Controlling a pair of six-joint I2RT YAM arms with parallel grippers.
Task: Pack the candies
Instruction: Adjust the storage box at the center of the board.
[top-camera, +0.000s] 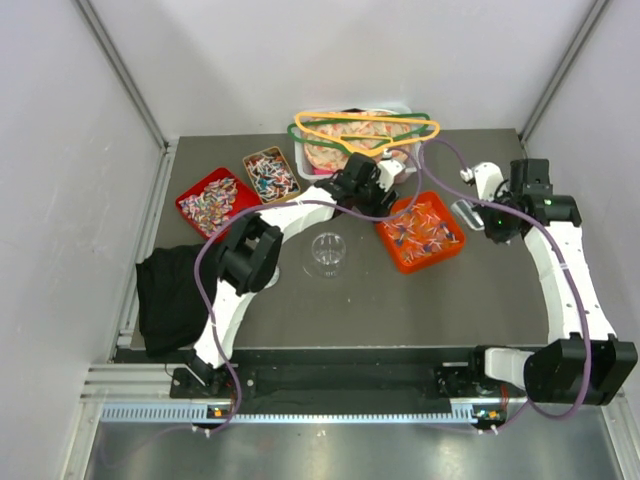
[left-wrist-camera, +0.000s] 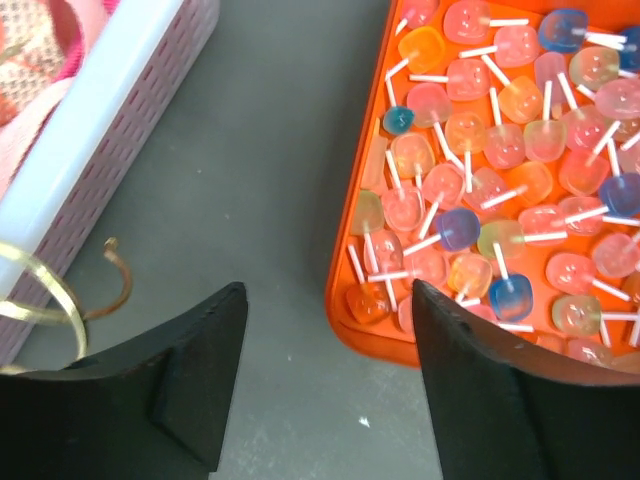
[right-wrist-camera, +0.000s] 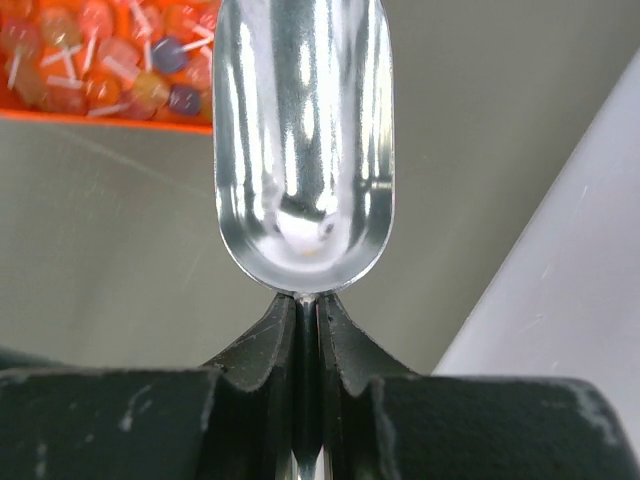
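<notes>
Candies on short white sticks (left-wrist-camera: 500, 150) fill an orange tray (left-wrist-camera: 345, 300), which stands right of centre in the top view (top-camera: 392, 250). More candies lie heaped in a red tray (top-camera: 213, 198) and a brown tray (top-camera: 270, 172). My left gripper (left-wrist-camera: 330, 300) is open and low over the table, with its right finger (left-wrist-camera: 470, 360) over the orange tray's far-left corner and its left finger on the bare table side. It holds nothing. My right gripper (right-wrist-camera: 308, 300) is shut on the handle of an empty metal scoop (right-wrist-camera: 300, 130), just right of the orange tray (right-wrist-camera: 60, 112).
A clear round container (top-camera: 328, 252) stands on the table in front of the trays. At the back, a pale slatted basket (left-wrist-camera: 120, 130) carries coloured hangers (top-camera: 365, 128). A gold wire hook (left-wrist-camera: 60, 300) lies beside it. Black cloth (top-camera: 168, 292) hangs over the left edge.
</notes>
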